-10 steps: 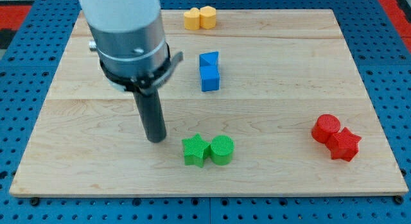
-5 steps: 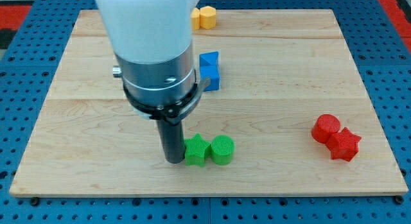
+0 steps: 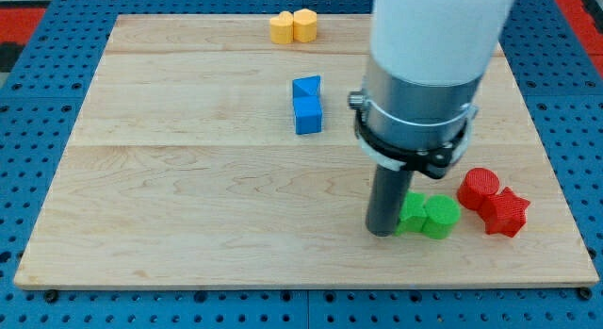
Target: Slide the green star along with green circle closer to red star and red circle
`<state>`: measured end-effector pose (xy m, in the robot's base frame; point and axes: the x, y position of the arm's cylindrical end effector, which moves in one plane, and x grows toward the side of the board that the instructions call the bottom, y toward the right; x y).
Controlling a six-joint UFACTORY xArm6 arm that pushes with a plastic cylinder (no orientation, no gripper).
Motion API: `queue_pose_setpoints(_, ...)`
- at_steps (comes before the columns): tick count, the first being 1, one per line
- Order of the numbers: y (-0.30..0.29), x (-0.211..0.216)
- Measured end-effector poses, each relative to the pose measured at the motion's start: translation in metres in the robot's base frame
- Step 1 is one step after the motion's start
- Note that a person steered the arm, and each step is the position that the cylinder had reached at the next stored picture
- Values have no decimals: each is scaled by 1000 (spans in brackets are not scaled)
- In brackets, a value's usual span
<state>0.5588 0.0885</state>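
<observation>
My tip [image 3: 382,231] rests on the board against the left side of the green star [image 3: 412,216], which the rod partly hides. The green circle [image 3: 440,218] touches the star's right side. The red circle [image 3: 480,189] sits just right of the green circle with a small gap. The red star [image 3: 506,213] touches the red circle at its lower right. All lie at the view's lower right on the wooden board [image 3: 188,178].
Two blue blocks [image 3: 306,105], one a cube, stand together at the board's upper middle. Two yellow blocks [image 3: 293,26] sit together at the top edge. The board's bottom edge runs just below the green blocks.
My tip has moved to the view's right, pushing the green star and green circle rightward together until they are next to the red circle. The red, blue and yellow blocks have not moved.
</observation>
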Motion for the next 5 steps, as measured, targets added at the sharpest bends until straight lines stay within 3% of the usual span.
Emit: queue_pose_setpoints(5,24,-7)
